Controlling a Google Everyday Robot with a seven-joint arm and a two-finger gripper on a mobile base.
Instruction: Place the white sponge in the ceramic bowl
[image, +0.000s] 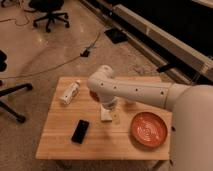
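Wooden worktop (55, 135) stands on a speckled floor, with office chairs (50, 12) far behind and a cable (60, 62) trailing across. The white sponge (105, 116) lies flat near the worktop's middle, its long axis running far to near. The hand (107, 107) hangs right over the sponge's far end, fingers spread, gripping nothing. A yellowish gripper finger shows just right of the sponge. The ceramic bowl (148, 131) rests further right, upright. A black phone (80, 131) lies near left, a white bottle (70, 92) far left.
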